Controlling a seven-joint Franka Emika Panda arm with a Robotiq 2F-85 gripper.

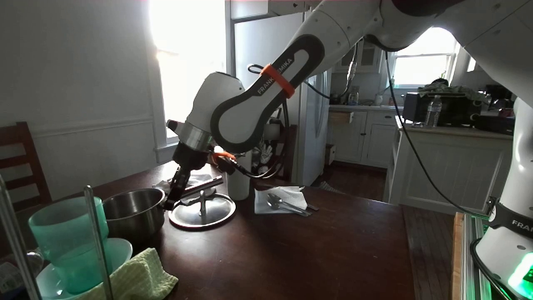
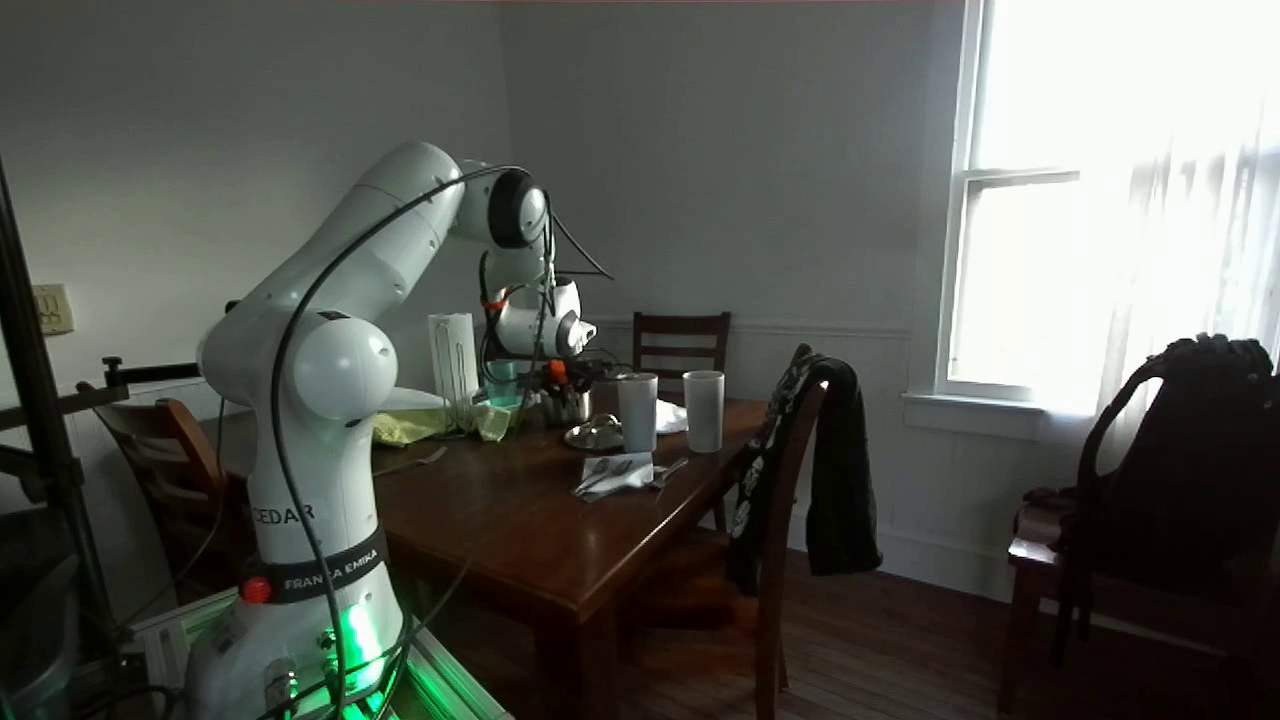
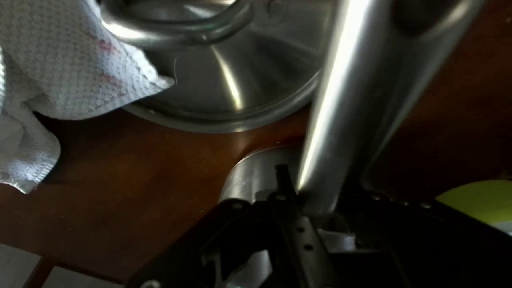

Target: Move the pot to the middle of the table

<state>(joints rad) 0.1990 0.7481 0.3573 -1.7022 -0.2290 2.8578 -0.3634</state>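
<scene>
The pot point(image 1: 135, 221) is shiny steel and stands level near the far end of the dark brown table point(image 1: 291, 250); whether its base touches the tabletop is hard to tell. It also shows in an exterior view point(image 2: 567, 407), partly hidden. Its long handle point(image 3: 344, 112) runs up through the wrist view, with the pot's side point(image 3: 252, 176) below. My gripper point(image 1: 168, 205) is at the handle's root, beside the rim. In the wrist view the fingers point(image 3: 316, 188) lie close on both sides of the handle; the right finger is very dark. The handle passes above the flat metal lid point(image 1: 216, 214).
A green cup point(image 1: 68, 246) in a green bowl and a yellow-green cloth point(image 1: 141, 275) stand close to the pot. White cups point(image 2: 704, 410) and a napkin with cutlery point(image 1: 283, 202) lie beyond the lid. A crumpled paper towel point(image 3: 80, 64) overlaps the lid. Thin metal rods point(image 1: 98, 241) stand in front.
</scene>
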